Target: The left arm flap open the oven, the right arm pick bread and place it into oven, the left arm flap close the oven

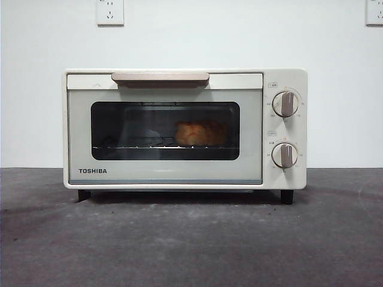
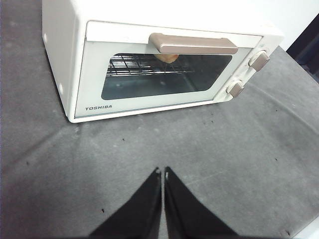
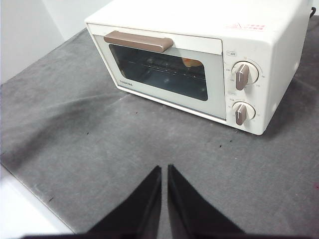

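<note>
left wrist view has the left gripper (image 2: 163, 172) fingers pinched together, empty, well back over the desk (image 2: 239, 159); ahead, the toshiba oven (image 2: 94, 74) is closed, bread (image 1: 200, 133) on its rack. right gripper (image 3: 164, 168) likewise clenched, waiting.

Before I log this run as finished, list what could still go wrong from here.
Little seems left to fail, going by these views. The oven door looks shut, though no view shows the latch, so it might spring ajar. The bread sits toward the knob side of the rack, possibly close to the inner wall. The left hand and right hand hang shut in front, clear of the oven.
</note>
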`<state>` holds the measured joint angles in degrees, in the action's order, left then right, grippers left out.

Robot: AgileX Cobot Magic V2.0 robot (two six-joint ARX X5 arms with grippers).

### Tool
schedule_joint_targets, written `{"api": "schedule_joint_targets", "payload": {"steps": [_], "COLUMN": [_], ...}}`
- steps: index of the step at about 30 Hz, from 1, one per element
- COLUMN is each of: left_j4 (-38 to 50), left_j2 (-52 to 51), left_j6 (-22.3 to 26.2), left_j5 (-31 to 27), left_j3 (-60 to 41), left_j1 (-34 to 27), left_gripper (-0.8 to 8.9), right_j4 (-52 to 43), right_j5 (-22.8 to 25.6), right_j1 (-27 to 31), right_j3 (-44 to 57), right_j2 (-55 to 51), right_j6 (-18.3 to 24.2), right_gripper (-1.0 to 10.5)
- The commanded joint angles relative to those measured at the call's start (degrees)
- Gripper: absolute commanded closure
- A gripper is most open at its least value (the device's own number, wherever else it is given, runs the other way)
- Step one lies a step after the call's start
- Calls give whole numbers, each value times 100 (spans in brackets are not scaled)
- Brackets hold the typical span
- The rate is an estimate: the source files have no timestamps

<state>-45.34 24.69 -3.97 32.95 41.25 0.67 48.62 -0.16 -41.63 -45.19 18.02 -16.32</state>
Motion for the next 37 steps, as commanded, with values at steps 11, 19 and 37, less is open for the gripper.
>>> {"api": "schedule_joint_targets", "payload": {"steps": [11, 19, 37], "left_j4": [1867, 3753, 3462], "left_j2": [-699, -1412, -2450], "left_j6": [238, 83, -83], "left_j5": [-9, -1058, -3071], "left_j3": [-1482, -3366, -4057], "left_j1": [-59, -175, -170], "left_gripper": [801, 801, 801], "right_j4": [-59, -59, -59], "right_j5": [20, 20, 20], "right_j1": [-57, -57, -57], "right_j3": [-66, -66, -66], "right_j2": [13, 13, 13], "right_j6": [28, 28, 26], "right_gripper": [929, 929, 929]}}
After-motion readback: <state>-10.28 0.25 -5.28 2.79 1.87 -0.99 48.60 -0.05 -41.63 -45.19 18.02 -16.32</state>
